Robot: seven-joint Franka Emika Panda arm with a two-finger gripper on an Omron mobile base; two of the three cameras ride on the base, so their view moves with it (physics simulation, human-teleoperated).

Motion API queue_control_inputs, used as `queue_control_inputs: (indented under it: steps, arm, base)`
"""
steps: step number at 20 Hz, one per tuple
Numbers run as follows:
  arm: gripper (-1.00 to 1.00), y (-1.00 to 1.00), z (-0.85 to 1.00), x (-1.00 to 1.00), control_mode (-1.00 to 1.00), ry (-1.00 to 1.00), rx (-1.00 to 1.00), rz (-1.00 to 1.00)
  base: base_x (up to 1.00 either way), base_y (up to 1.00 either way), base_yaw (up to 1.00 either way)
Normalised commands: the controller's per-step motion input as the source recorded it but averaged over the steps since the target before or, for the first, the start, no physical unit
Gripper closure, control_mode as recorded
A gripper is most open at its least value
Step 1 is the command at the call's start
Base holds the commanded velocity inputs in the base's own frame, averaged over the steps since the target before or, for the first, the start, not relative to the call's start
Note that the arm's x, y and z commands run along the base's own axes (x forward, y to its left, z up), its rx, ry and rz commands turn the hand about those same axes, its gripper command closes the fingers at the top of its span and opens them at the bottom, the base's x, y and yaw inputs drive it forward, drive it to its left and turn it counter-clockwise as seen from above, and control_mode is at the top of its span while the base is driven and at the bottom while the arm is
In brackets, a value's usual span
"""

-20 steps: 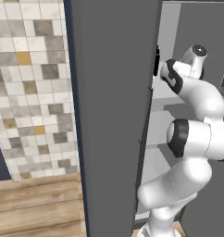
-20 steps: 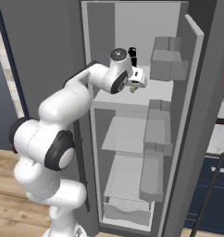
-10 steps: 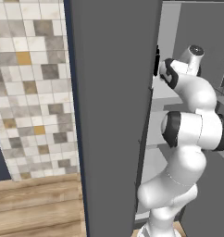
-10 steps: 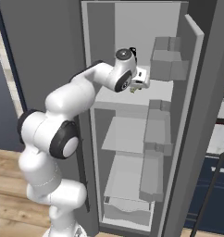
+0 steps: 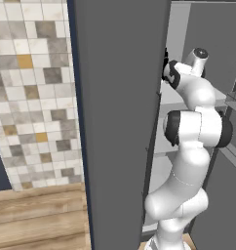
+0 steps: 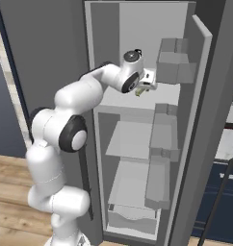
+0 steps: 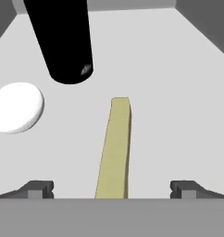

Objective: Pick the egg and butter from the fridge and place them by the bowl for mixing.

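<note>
**Spread gripper over the butter on the fridge shelf**

Gripper [image 7: 112, 190] fingers stand wide apart, their dark tips at 8 and 4 o'clock in the hand view, with the butter [image 7: 115, 150] between them. That thin, matte yellow-green stick lies flat on the pale grey shelf [image 7: 178, 106], long axis running 6 to 12 o'clock. At 10 o'clock rests the smooth white egg [image 7: 16, 107]; a glossy black cylinder [image 7: 62, 39] stands at 11 o'clock. From the right base camera, the hand reaches into the open fridge [image 6: 137, 29].
</note>
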Motion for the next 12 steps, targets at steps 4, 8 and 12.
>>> queue_control_inputs:
  steps: [4, 8, 12]
  arm:
    - [-1.0, -0.07, -0.15, 0.21, -1.0, 0.02, 0.0, 0.0]
    - [-1.0, -0.07, -0.13, 0.25, -1.0, 0.0, 0.0, 0.0]
    - [-1.0, -0.05, -0.13, 0.15, -1.0, 0.01, 0.0, 0.0]
  base:
    - [0.0, 0.0, 0.0]
    - [0.0, 0.0, 0.0]
    - [0.0, 0.0, 0.0]
